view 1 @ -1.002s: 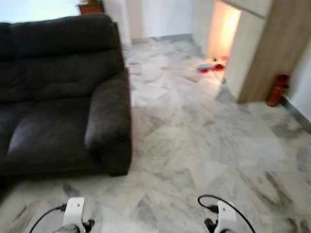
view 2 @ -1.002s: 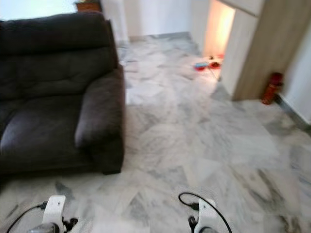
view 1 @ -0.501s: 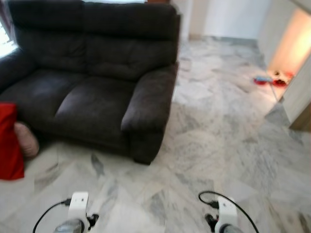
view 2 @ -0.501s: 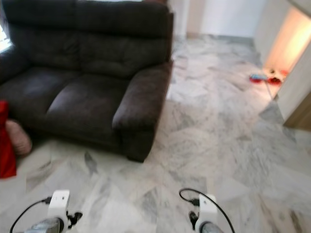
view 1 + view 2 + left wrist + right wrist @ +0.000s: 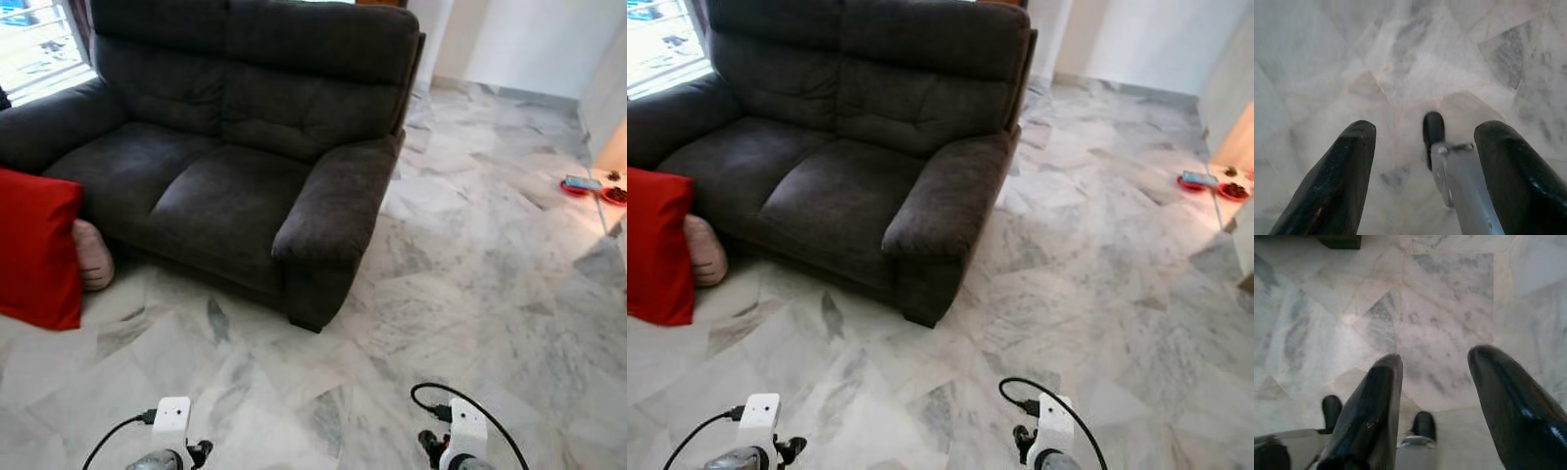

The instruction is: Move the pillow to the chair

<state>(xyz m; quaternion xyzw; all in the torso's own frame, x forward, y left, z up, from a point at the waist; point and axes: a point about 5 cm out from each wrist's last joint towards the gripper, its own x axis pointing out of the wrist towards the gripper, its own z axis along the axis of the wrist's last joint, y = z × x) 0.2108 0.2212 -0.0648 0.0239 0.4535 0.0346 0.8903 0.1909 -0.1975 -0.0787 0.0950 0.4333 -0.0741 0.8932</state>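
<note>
The grey-and-white marble tile floor (image 5: 470, 294) takes up most of the scene. On it, up ahead and to the robot's left, sits a big dark grey fabric two-seat sofa (image 5: 245, 147) with fat padded arms; the seat has nothing on it. Behind the sofa's far left corner there's a bright window (image 5: 34, 44).

The red square pillow (image 5: 37, 247) is at the left edge, standing upright on the floor just in front of the sofa's left end, looks like it's leaning against the sofa front, can't say for sure. Tucked right beside it, between pillow and sofa base, is a smaller pink rounded cushion (image 5: 93, 257), also on the floor.

Way over on the right near a lit doorway are a couple of small red and blue dishes (image 5: 593, 188) on the tiles.

Both arms hang low, well apart from the pillow. The left gripper (image 5: 1420, 147) points down at bare floor, black fingers spread wide, nothing held. The right gripper (image 5: 1435, 382) is the same deal: fingers apart, empty, over the tiles.
</note>
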